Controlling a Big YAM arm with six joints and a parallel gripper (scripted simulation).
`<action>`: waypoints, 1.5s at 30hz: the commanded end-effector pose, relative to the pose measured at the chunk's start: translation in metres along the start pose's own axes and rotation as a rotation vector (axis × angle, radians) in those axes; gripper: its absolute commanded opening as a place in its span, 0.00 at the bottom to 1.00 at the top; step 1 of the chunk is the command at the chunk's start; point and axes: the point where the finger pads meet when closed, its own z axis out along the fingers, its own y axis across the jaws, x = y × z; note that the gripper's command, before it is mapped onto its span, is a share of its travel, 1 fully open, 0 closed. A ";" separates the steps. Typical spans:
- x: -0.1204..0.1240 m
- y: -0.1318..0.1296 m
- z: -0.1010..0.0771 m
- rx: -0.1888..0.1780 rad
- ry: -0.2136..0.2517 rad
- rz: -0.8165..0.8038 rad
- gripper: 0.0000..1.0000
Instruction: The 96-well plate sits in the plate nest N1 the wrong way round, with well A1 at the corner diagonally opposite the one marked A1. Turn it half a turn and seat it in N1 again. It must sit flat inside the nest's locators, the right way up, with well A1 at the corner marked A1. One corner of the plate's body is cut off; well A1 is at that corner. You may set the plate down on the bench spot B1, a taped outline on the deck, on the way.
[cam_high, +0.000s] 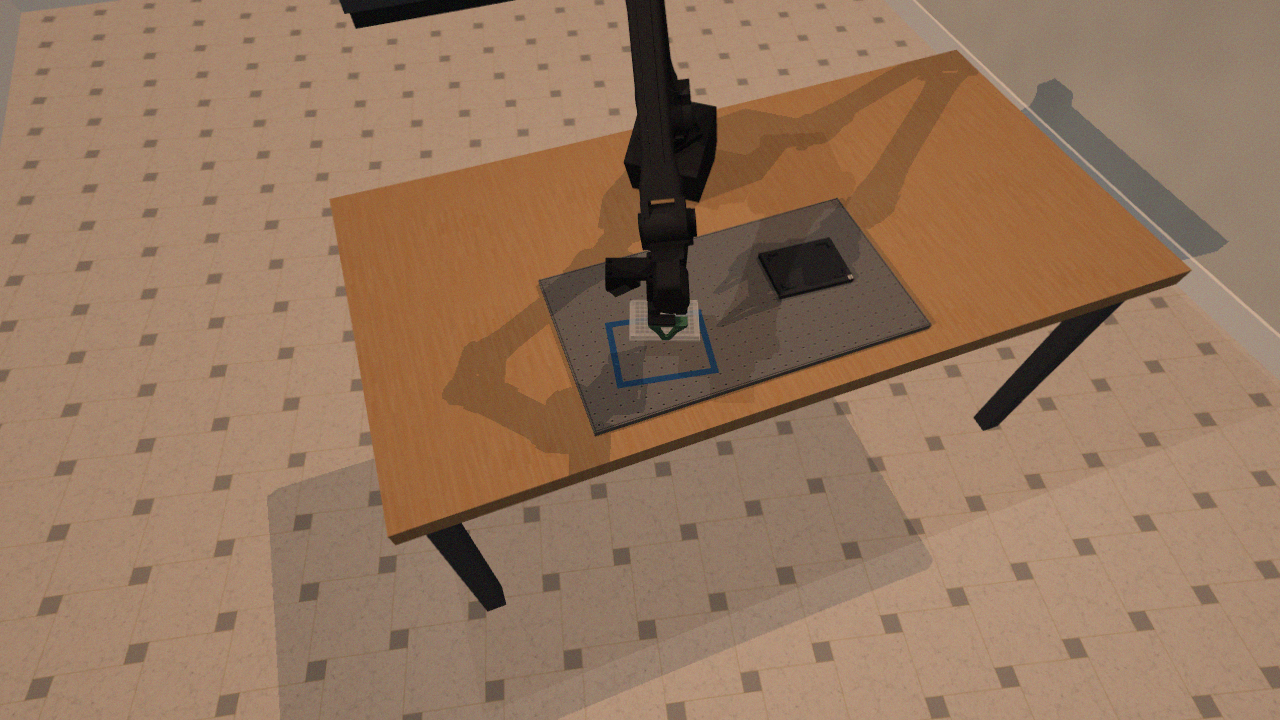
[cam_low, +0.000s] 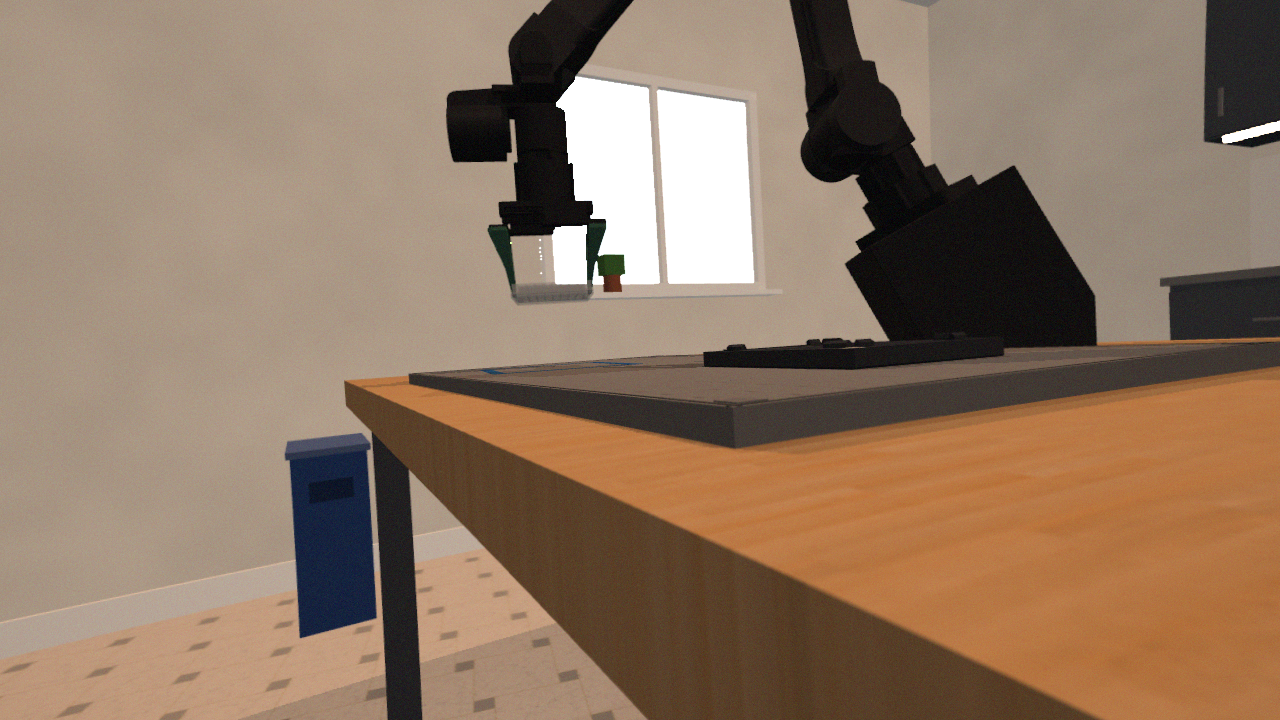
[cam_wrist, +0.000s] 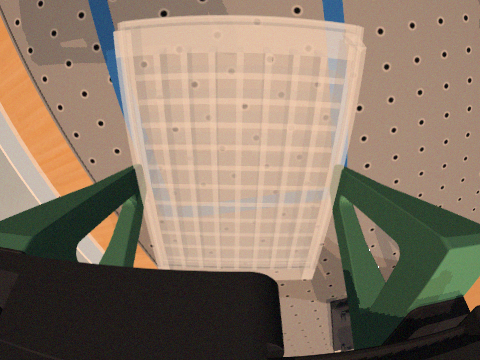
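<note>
The clear 96-well plate (cam_high: 639, 329) (cam_low: 552, 292) (cam_wrist: 240, 125) is held level, high above the deck. My gripper (cam_low: 552, 288) (cam_wrist: 238, 176) is shut on its two long sides, with green fingers. The plate's cut corner shows at the top right in the wrist view. The black plate nest N1 (cam_high: 805, 266) (cam_low: 859, 355) lies on the deck, to the right in the top view, with nothing in it; a small pale mark (cam_high: 850, 277) is at its near right corner. The blue taped outline B1 (cam_high: 666, 377) lies below the plate and a little nearer the front edge.
The grey perforated deck (cam_high: 760, 353) (cam_low: 626, 398) lies on the wooden table (cam_high: 501, 483) (cam_low: 984, 555). The nest has low raised locators around its edge. The arm's base (cam_high: 693, 147) (cam_low: 984, 259) stands behind the deck.
</note>
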 end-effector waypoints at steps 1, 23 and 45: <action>0.009 0.005 -0.011 -0.042 0.002 -0.089 0.00; 0.066 -0.031 -0.013 -0.044 -0.005 -0.754 0.00; 0.124 -0.073 -0.005 -0.013 -0.001 -1.429 0.00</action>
